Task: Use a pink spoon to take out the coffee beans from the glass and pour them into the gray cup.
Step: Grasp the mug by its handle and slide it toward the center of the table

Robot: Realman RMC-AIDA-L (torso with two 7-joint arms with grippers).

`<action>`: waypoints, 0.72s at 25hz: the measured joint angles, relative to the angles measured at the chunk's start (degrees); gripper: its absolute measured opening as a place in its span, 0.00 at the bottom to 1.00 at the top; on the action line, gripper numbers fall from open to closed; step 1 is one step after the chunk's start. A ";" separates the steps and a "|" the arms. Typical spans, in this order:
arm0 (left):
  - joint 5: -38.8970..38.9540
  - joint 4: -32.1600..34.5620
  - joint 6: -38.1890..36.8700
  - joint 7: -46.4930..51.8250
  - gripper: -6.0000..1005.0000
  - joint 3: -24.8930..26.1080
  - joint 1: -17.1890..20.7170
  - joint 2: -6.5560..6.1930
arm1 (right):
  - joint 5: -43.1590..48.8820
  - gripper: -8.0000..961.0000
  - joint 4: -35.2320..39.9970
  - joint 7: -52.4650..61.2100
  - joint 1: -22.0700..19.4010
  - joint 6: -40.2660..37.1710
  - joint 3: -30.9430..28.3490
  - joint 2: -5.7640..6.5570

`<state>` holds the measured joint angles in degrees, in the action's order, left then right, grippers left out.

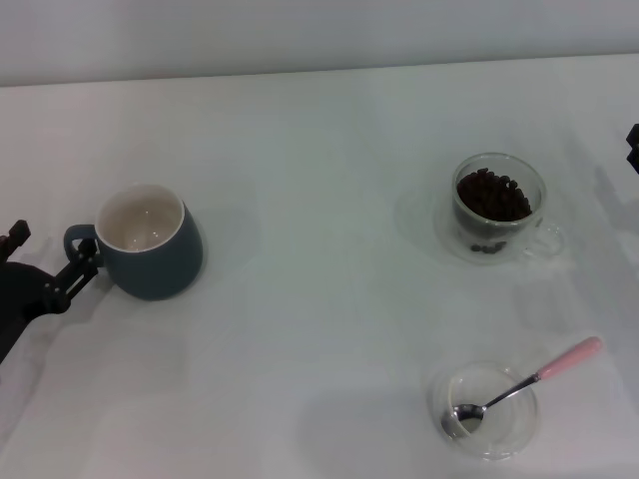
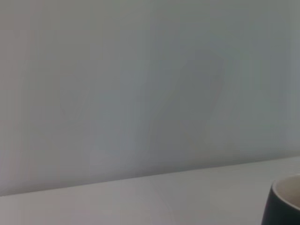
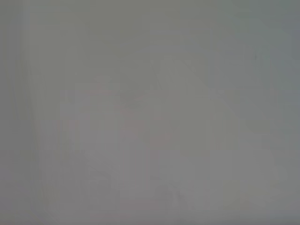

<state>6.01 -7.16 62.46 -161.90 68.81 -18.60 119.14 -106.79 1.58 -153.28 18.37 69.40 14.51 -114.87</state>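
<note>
Nearest, spoon (image 1: 524, 387) rests in a dish (image 1: 488, 411), untouched. Left fingers (image 1: 62, 271), apparently open, sit just beside the cup (image 1: 148, 242) handle and could knock it. Farther, glass (image 1: 498, 209) holds beans (image 1: 491, 197). Right fingers' state: cannot tell.

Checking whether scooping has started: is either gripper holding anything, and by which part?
Nothing is held. The pink spoon lies in the glass dish; the left gripper sits beside the gray cup, apparently not gripping it.

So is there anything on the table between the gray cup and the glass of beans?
No. In the head view, only bare table lies between the gray cup and the glass.
</note>
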 joint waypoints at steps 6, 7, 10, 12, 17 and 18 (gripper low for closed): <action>-0.21 -0.26 -1.08 0.00 0.76 0.00 -0.34 -0.01 | -0.02 0.71 0.00 0.00 -0.02 -0.11 -0.09 0.00; -0.22 -0.27 -1.08 0.00 0.76 0.01 -0.35 0.02 | -0.07 0.71 0.00 0.00 -0.04 -0.14 -0.11 0.00; -0.22 -0.31 -1.10 0.00 0.75 0.00 -0.33 0.11 | -0.12 0.71 -0.01 0.00 -0.07 -0.23 -0.17 0.00; -0.22 -0.31 -1.15 0.00 0.67 0.01 -0.21 0.15 | -0.10 0.71 0.00 0.00 -0.08 -0.27 -0.19 0.00; -0.20 -0.31 -1.24 0.11 0.47 0.00 -0.13 0.25 | -0.07 0.71 0.00 0.00 -0.09 -0.31 -0.17 0.00; -0.20 -0.31 -1.26 0.15 0.45 0.01 -0.12 0.25 | -0.06 0.71 0.00 0.00 -0.08 -0.31 -0.13 0.00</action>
<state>5.81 -7.47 61.20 -161.75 68.82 -18.73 119.38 -106.85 1.58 -153.28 18.30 69.09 14.38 -114.87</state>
